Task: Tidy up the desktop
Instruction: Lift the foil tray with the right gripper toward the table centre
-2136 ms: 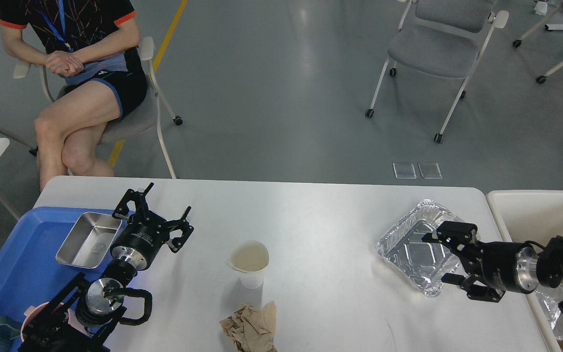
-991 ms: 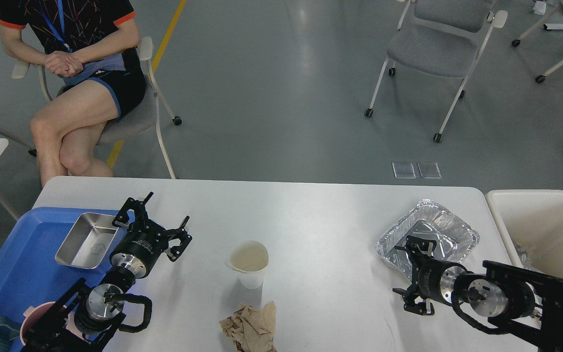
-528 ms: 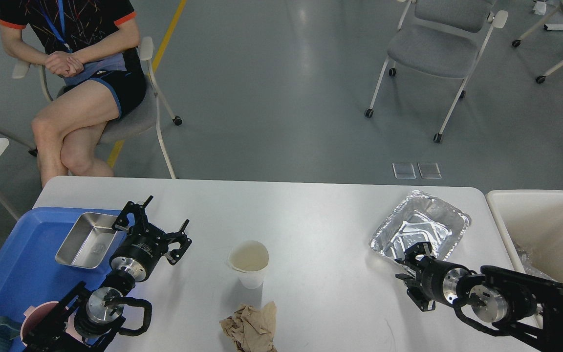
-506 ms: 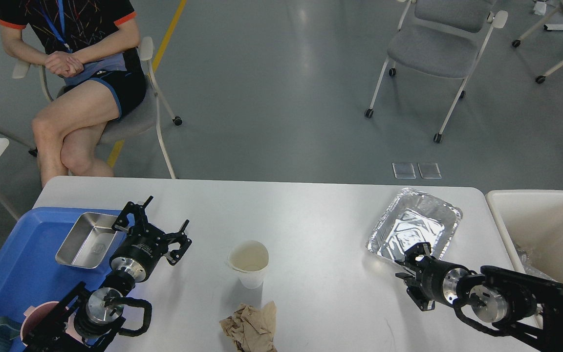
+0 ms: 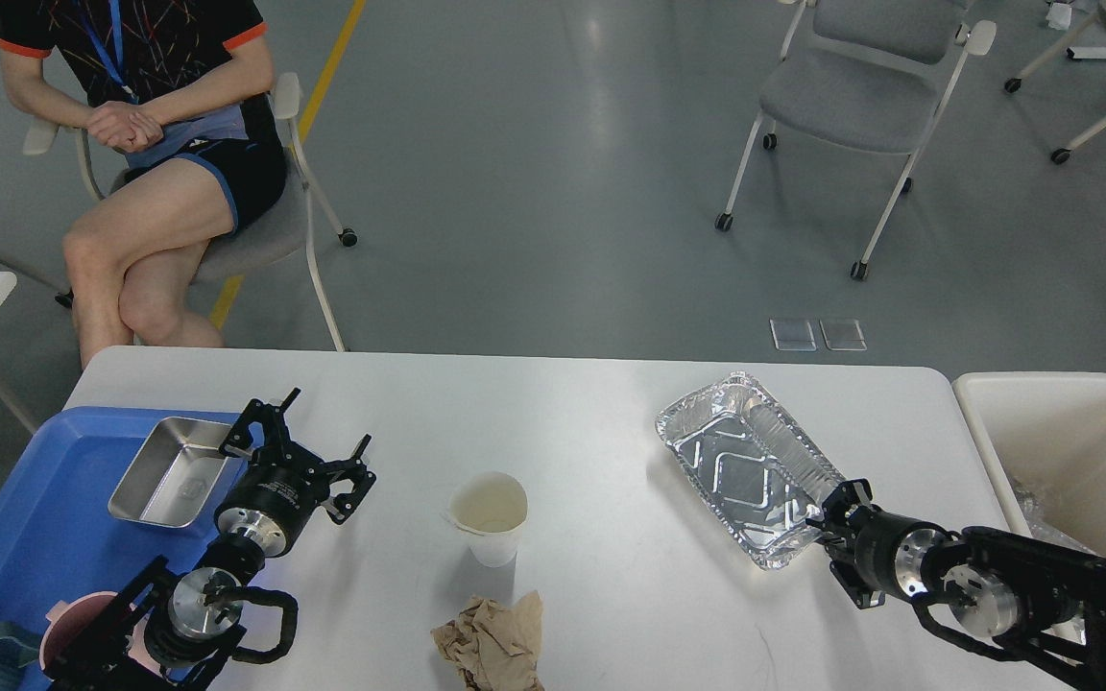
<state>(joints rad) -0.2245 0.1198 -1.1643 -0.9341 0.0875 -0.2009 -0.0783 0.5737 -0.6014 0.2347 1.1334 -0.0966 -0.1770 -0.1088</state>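
The white desktop bears a crinkled foil tray, a white paper cup and a crumpled brown paper wad. My right gripper is at the foil tray's near right corner and touches its rim. Its fingers are dark and seen end-on, but they hold the rim. My left gripper is open and empty. It hovers just right of a steel pan that lies on the blue tray.
A white bin stands off the desktop's right edge with foil scraps inside. A pink cup sits on the blue tray's near end. A person sits beyond the far left corner. A grey chair stands far right.
The right gripper turned and came down over the desktop, low at the foil tray's near right corner. The foil tray slid left and turned, its long side now running diagonally. The left gripper barely moved.
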